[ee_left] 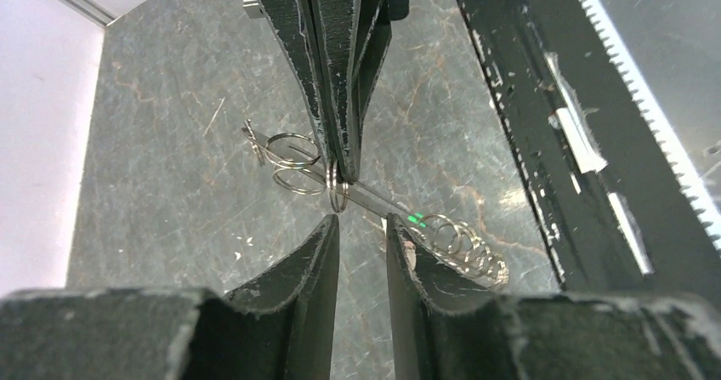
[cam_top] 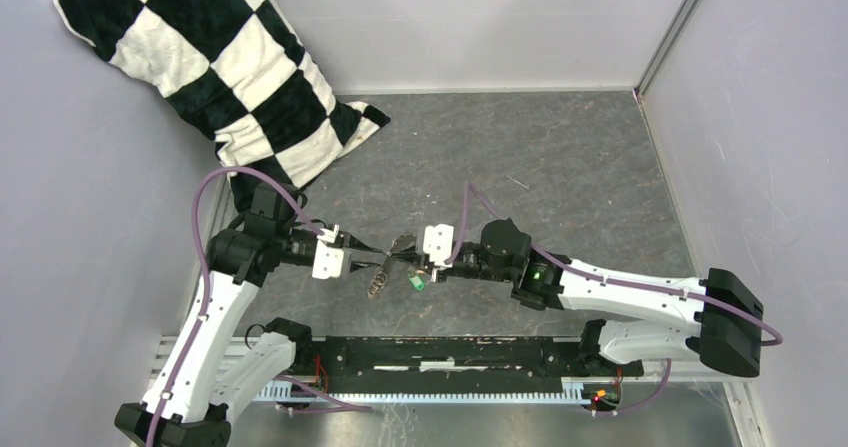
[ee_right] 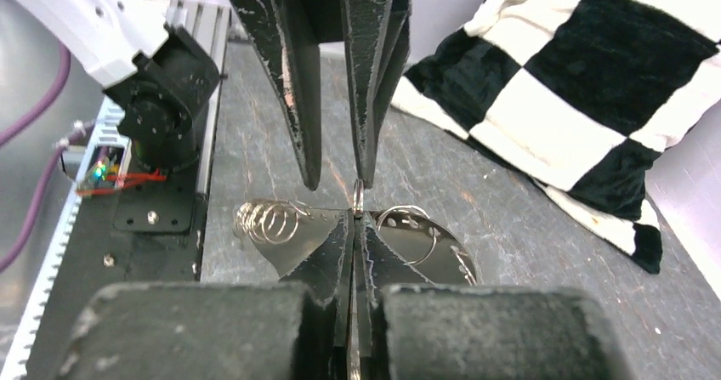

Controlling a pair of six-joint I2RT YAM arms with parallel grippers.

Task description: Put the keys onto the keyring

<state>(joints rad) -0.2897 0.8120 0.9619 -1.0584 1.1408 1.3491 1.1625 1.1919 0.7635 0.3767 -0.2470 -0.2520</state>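
The keyring (cam_top: 385, 267) hangs above the table between the two arms, a flat silvery plate with small rings strung along its edge. My right gripper (ee_right: 355, 217) is shut on one of its small rings, with the plate spreading to both sides of the closed jaws. The left gripper (ee_left: 363, 220) faces it tip to tip and stands open, a clear gap between its fingers and nothing in it. A key with a green tag (cam_top: 416, 282) sits just below the right gripper (cam_top: 405, 255). In the left wrist view the green tag (ee_left: 416, 219) peeks out by the strung rings. The right wrist view does not show the key.
A black-and-white checkered pillow (cam_top: 220, 67) leans in the far left corner. A black rail (cam_top: 450, 352) runs along the near table edge between the arm bases. Grey walls close in the left, back and right sides.
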